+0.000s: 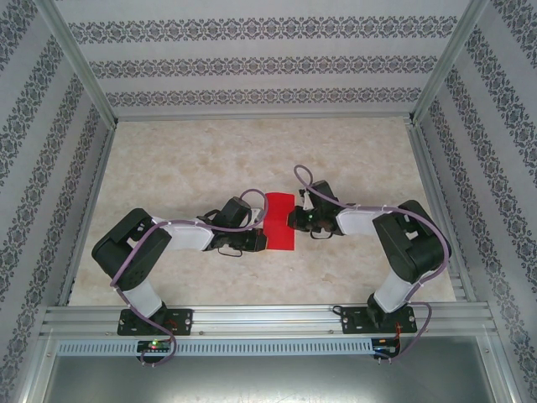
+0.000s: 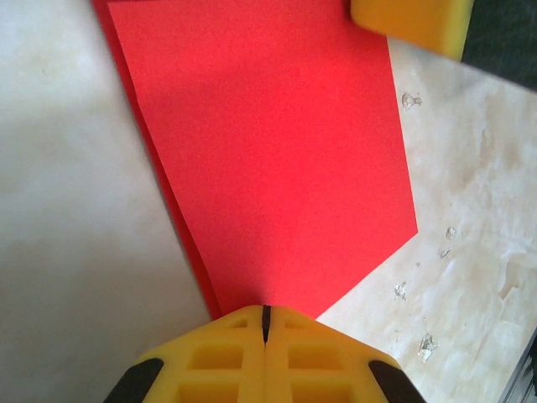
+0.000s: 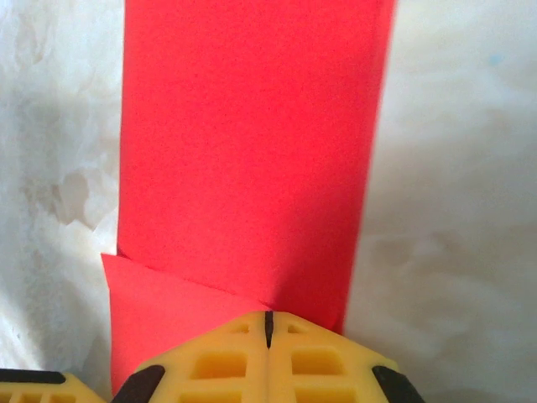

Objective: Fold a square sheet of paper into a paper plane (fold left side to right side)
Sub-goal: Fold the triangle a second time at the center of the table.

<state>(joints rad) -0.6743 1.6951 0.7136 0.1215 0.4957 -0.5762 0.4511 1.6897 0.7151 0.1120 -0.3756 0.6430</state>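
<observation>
I read the square sheet of paper on the overhead view as a narrow upright rectangle, lying flat on the counter near its middle, directly between the two arms. It is plain bright red with a matte, faintly grainy surface and no markings.

The sheet is doubled over. On the left wrist view a thin strip of a lower layer shows along the left edge of the top layer, so the two edges are not flush. On the right wrist view the lower layer runs away from the camera as a straight-sided band, while an upper layer juts out at the near left as a skewed corner. The edges are crisp and the visible corners sharp.

The left pincer is nearly closed — its yellow fingers meet along a thin dark seam. The tips sit at the near edge of the paper. I cannot tell whether any paper is caught between them.

The right pincer is fully closed, seam to seam, with its tips over the near end of the red band. I cannot confirm a grip here either.

The fingers are moulded yellow blocks with recessed square pockets and black corners. The counter has a pale, marbled cream finish with slight gloss. Patterned wallpaper panels in aluminium framing enclose the work area.
</observation>
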